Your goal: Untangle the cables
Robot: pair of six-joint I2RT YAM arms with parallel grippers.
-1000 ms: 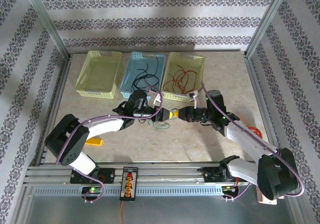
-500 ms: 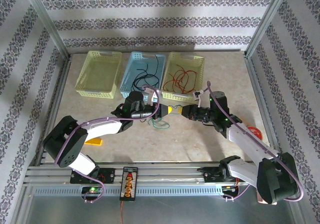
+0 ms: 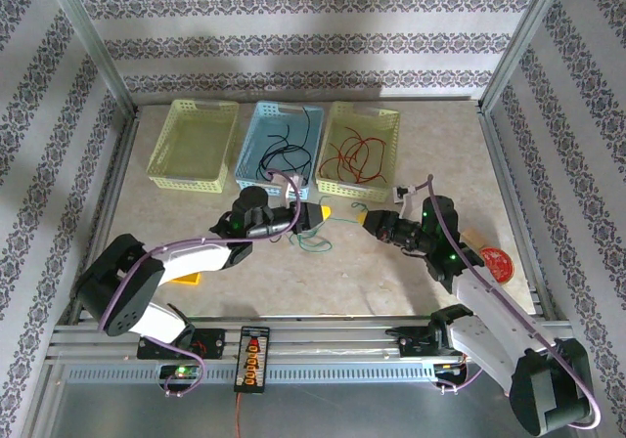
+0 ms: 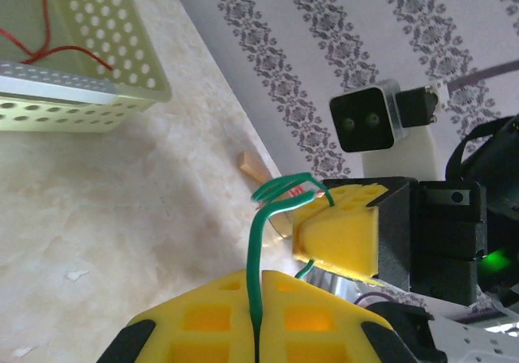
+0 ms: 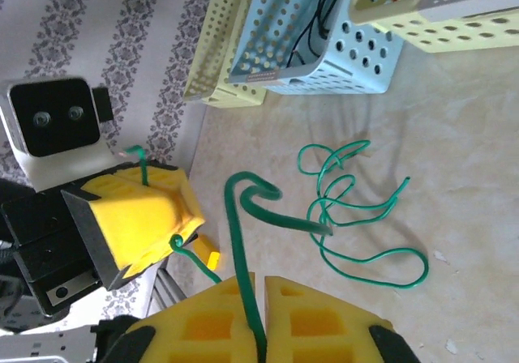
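Top external view: the blue basket [image 3: 284,107] stands at the far side of the worktop [image 3: 411,282] and serves as the reference point. Black cables [image 3: 279,152] lie inside it. A yellow basket [image 3: 364,109] stands just to its right and contains red cables [image 3: 352,153]. A second yellow basket [image 3: 203,106] stands just to its left.

The left gripper [image 3: 318,212] is on the near side of the blue basket, close to its front right corner. The right gripper [image 3: 370,221] is also on the near side, further right, and faces the left gripper across a short gap. A green cable [image 3: 342,217] spans this gap above the worktop.

Loose green cable loops [image 3: 313,245] lie flat on the worktop on the near side of the blue basket, beneath the left gripper.

Left wrist view: the yellow fingers of the left gripper are pressed together on the green cable, which rises from between them and bends over towards the right gripper.

Right wrist view: the yellow fingers of the right gripper are likewise pressed together on a green strand, which rises and curls over above the loose loops. The frames do not settle whether both grippers pinch the same strand.
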